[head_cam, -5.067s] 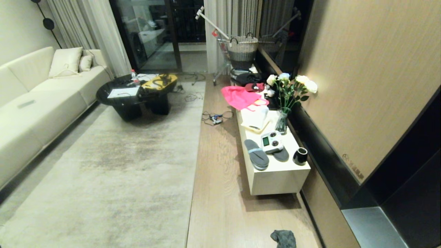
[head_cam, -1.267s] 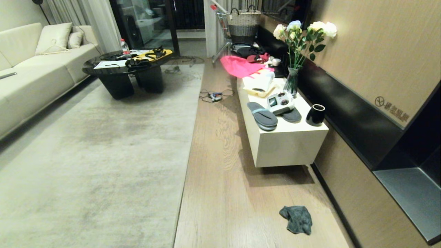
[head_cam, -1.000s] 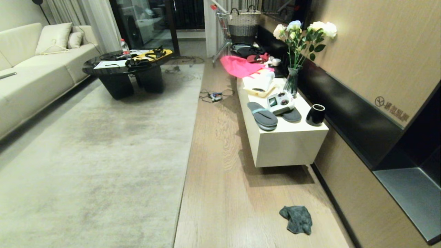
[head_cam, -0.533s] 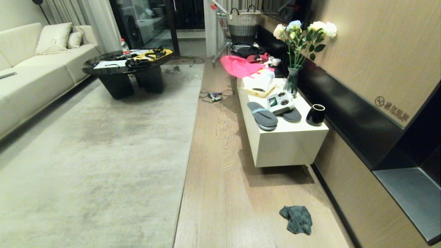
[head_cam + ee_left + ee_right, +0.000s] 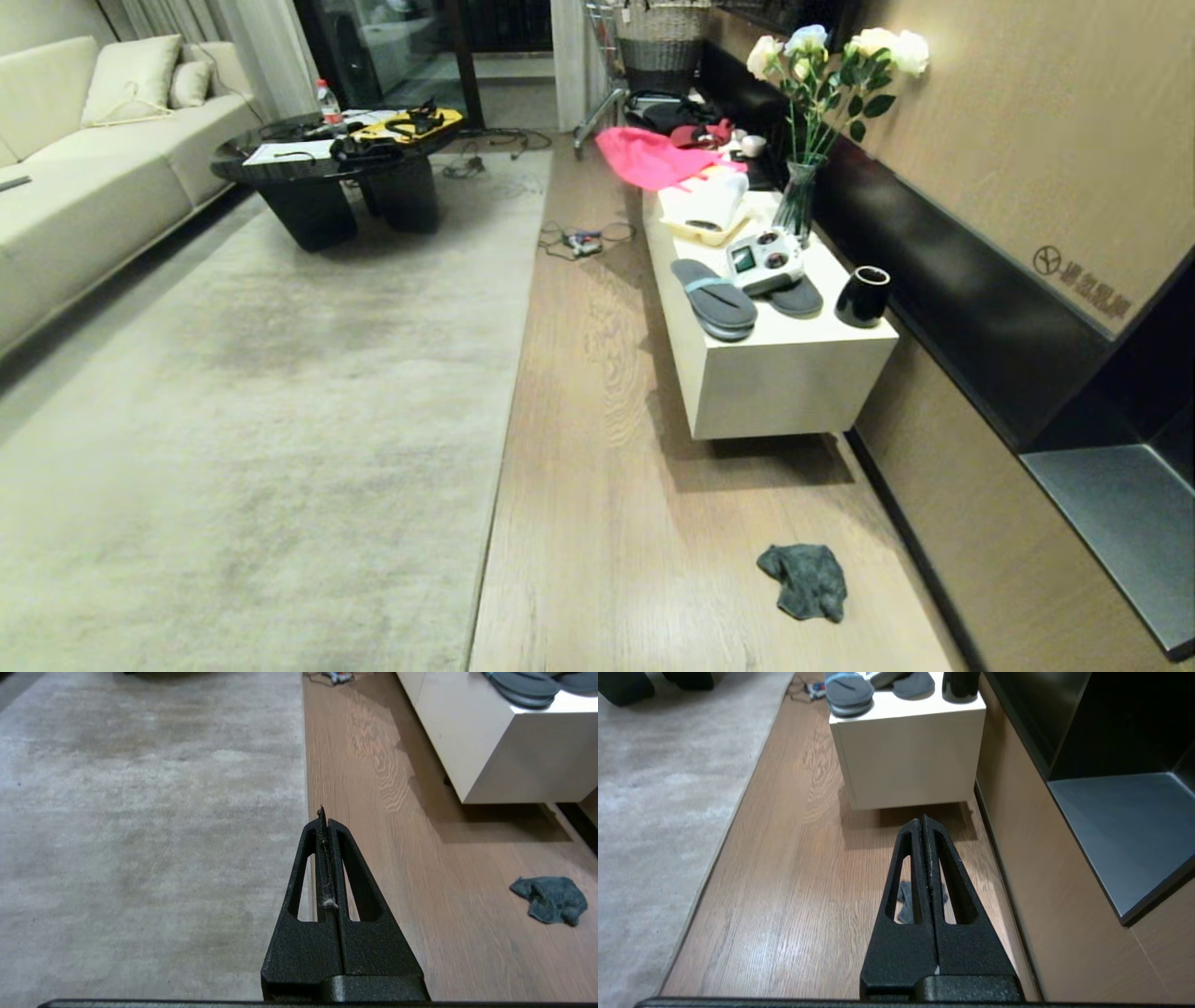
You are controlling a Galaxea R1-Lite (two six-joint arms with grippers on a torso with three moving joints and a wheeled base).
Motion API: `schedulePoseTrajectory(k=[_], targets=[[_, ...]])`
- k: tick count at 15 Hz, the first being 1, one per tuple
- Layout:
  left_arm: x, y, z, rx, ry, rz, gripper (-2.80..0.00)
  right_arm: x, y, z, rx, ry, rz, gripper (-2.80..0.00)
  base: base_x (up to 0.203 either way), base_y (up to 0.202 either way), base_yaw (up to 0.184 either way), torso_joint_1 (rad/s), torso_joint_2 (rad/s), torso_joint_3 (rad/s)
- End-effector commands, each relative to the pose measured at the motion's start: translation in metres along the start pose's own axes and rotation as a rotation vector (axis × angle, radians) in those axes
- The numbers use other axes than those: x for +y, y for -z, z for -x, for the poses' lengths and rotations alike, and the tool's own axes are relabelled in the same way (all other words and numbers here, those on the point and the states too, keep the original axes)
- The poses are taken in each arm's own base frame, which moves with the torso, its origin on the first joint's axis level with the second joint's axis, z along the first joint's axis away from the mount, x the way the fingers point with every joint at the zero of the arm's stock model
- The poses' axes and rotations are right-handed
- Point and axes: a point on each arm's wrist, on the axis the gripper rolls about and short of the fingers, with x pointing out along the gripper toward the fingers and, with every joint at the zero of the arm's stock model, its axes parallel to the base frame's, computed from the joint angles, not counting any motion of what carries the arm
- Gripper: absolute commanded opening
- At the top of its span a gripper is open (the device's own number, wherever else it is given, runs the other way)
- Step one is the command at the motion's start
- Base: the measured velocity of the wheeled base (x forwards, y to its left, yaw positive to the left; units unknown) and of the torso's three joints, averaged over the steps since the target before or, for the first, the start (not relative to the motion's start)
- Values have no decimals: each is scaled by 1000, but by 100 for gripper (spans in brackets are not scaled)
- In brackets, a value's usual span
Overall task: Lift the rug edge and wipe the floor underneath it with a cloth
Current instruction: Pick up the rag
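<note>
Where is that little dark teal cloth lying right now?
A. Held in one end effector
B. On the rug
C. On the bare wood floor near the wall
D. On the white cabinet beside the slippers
C: the cloth lies crumpled on the wood floor, apart from the rug edge.

To my right a low white cabinet (image 5: 784, 373) stands along the wall, carrying a pair of dark grey slippers (image 5: 715, 299), a white handheld controller (image 5: 764, 262), a black cup (image 5: 862, 296) and a glass vase of white roses (image 5: 822, 103), with bright pink fabric (image 5: 649, 157) draped at its far end. Farther off on my left I see a black round coffee table (image 5: 317, 182) cluttered with papers and a yellow item, beside a cream sofa (image 5: 84, 177). A tangle of cables (image 5: 581, 241) lies just past the cabinet.
</note>
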Motion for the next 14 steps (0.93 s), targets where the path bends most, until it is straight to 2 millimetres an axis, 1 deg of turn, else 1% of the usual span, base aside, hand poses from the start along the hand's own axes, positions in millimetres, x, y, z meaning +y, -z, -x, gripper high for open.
schedulePoseTrajectory(k=[1,14], targets=[[0,0,0,1,0,1,-280,0,0,0,-1,-1,0,-280,0,0,0,8,4,-188],[0,0,0,1,0,-1,-280,0,0,0,-1,-1,0,-280,0,0,0,5,3,-196]])
